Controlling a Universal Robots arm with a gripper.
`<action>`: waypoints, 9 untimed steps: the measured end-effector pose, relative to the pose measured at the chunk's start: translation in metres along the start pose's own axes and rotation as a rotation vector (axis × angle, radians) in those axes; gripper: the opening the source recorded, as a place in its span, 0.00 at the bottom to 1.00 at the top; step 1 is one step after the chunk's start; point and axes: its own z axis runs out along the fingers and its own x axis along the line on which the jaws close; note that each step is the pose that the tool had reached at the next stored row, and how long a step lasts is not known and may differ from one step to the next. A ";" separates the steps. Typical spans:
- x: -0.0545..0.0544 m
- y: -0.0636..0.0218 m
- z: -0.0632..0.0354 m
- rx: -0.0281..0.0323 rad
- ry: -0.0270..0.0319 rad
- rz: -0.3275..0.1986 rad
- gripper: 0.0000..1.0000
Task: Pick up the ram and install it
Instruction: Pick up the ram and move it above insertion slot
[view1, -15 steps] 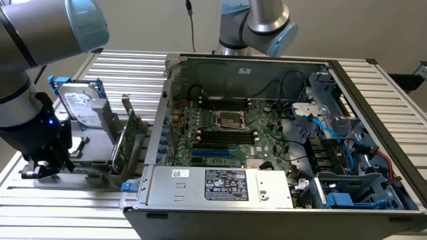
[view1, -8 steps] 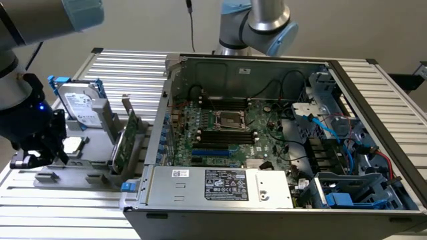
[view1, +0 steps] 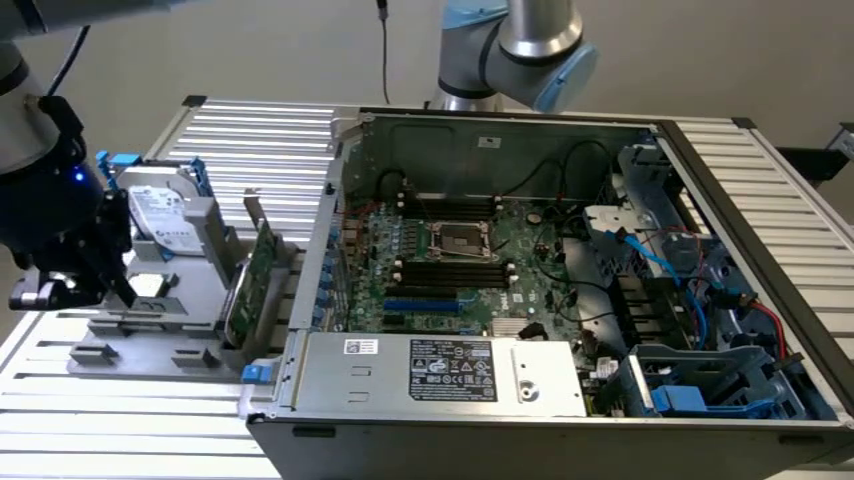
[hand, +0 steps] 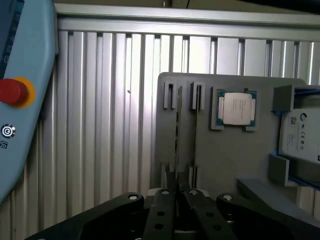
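Note:
The ram (hand: 176, 145) shows edge-on as a thin dark strip running down the grey holder (hand: 225, 155) between its slot posts. My gripper (hand: 178, 192) has its black fingers drawn together on the strip's near end, so it is shut on the ram. Whether the stick still sits in its slot I cannot tell. In the exterior view the gripper (view1: 80, 290) hangs low over the holder (view1: 147, 330) at the exterior view's left, well away from the open computer case (view1: 534, 270). The black memory slots (view1: 454, 272) lie beside the CPU socket on the motherboard.
On the holder are a square silver CPU chip (hand: 236, 108), a hard drive (view1: 167, 220) and an upright green expansion card (view1: 254, 280). A pale blue pendant with a red button (hand: 12, 91) lies on the ribbed metal table. The arm's base joint (view1: 527, 50) stands behind the case.

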 end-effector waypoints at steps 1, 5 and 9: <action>0.000 -0.0024 -0.0046 -0.0012 0.0001 0.000 0.13; -0.002 -0.0141 -0.0227 -0.0060 0.0008 0.000 0.13; -0.002 -0.0270 -0.0374 -0.0119 0.0047 0.000 0.13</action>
